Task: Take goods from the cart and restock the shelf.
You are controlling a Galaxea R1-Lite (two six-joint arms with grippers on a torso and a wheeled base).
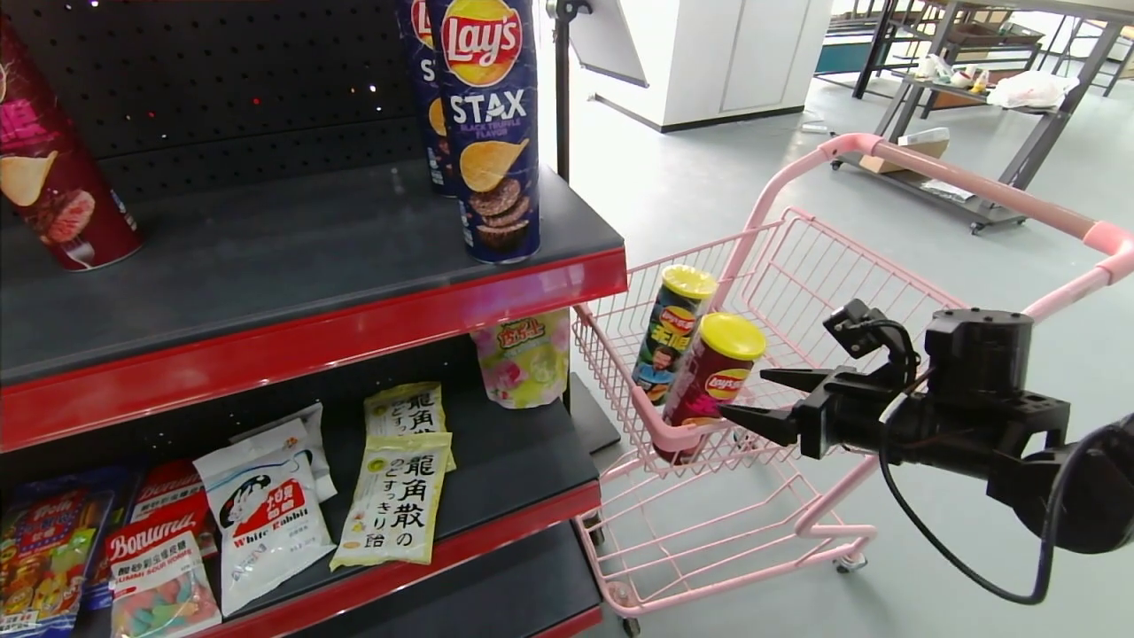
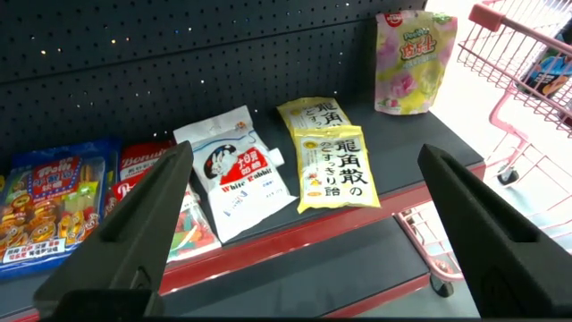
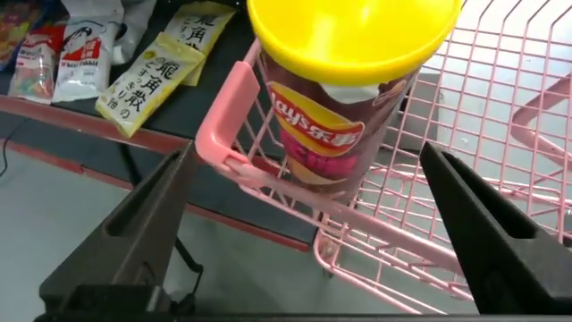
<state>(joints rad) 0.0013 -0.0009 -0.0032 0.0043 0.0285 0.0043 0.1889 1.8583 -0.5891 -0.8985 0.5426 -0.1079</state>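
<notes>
Holds right end effector point(image 1: 744, 394) spread apart at 3 o'clock of maroon can point(image 1: 709, 377) in cart point(image 1: 654, 430), could knock it into blue can point(image 1: 673, 332) or snag wire if closing off-centre.

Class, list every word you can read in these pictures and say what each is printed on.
"Lay's STAX BLACK TRUFFLE FLAVOR": blue chip can, top shelf.
"White Rabbit": white candy bag.
"Bonuma": red-topped sweets bag.
"龍角散 のどすっきり飴": yellow lozenge bag.
"Lay's": both cans in the pink cart.
Print on the green pouch and the blue bag is too small to read.
</notes>
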